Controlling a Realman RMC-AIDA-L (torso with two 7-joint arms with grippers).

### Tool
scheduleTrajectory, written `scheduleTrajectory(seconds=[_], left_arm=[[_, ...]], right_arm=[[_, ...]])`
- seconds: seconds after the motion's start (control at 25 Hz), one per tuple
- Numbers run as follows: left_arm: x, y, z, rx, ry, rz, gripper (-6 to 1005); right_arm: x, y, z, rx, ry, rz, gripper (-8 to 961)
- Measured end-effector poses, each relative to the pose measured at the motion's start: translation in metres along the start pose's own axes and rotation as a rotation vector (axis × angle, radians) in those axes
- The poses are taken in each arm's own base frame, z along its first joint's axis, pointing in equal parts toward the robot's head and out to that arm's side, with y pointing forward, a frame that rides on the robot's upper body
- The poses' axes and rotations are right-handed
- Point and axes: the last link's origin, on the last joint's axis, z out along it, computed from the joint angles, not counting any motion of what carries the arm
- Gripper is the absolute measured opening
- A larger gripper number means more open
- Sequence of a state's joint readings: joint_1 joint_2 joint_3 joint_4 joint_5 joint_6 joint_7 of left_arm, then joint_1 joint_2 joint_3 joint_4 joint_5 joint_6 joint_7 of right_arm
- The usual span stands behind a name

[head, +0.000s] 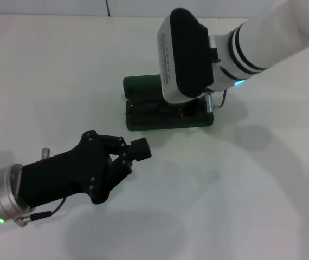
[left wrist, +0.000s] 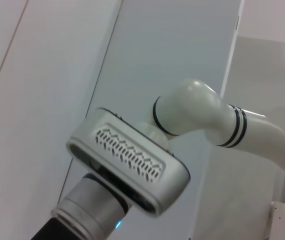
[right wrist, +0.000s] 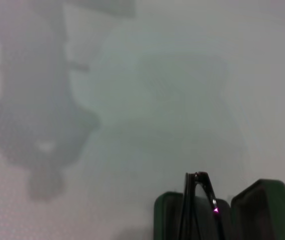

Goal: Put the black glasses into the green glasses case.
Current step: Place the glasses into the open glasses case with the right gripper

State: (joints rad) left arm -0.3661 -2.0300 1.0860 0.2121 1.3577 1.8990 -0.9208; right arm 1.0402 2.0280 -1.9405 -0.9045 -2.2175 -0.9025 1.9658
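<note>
- Left gripper (head: 135,154): nearest the camera, lower left of the head view, hovering over the bare table (head: 241,206); its black fingers (head: 141,149) are clenched together on nothing and point toward the case.
- Left arm: enters from the lower left edge of the head view; a green light glows on its silver wrist.
- Case (head: 143,116): centre of the head view, just beyond the left gripper and apart from it; it lies open on the table, dark green, its right part hidden under the right wrist.
- Glasses (head: 160,108): thin black frame at the open case in the head view; in the right wrist view the frame (right wrist: 198,200) shows at the lower edge, between the two green walls of the case (right wrist: 262,210).
- Right gripper: directly over the case, upper centre of the head view, hidden beneath its own white wrist housing; whether its fingers are released or clenched cannot be told.
- Right arm (left wrist: 207,120): white, reaching in from the upper right of the head view; it also fills the middle of the left wrist view.
</note>
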Motion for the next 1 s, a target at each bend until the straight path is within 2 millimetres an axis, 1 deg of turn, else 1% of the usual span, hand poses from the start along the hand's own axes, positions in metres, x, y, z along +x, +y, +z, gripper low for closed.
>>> scheduleTrajectory(seconds=[0.36, 0.68, 1.0], left_arm=[[-0.001, 0.001, -0.001, -0.007, -0.012, -0.025, 20], [-0.002, 0.002, 0.000, -0.014, -0.020, -0.032, 21], [-0.002, 0.002, -0.001, -0.011, -0.017, -0.031, 20]], right_arm=[[0.000, -0.001, 0.005, 0.046, 0.029, -0.051, 50], [0.006, 0.003, 0.012, 0.066, 0.050, -0.081, 50], [0.006, 0.003, 0.014, 0.077, 0.047, -0.088, 49]])
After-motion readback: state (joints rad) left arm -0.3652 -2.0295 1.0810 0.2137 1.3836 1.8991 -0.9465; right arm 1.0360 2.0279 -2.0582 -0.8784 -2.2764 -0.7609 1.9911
